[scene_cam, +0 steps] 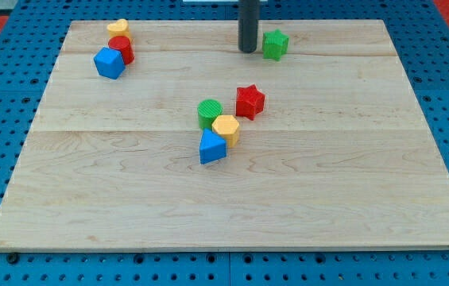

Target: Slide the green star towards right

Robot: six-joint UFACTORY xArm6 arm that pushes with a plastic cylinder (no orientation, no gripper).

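Note:
The green star (275,44) lies near the view's top, a little right of centre, on the wooden board (232,199). My tip (248,50) stands just to the star's left, close to it or touching it; contact cannot be told. The dark rod rises from the tip out of the view's top.
A red star (249,102), a green cylinder (209,113), a yellow hexagon (226,128) and a blue triangular block (212,148) cluster at the centre. A yellow heart (118,28), a red cylinder (121,48) and a blue cube (109,63) sit at top left. Blue pegboard surrounds the board.

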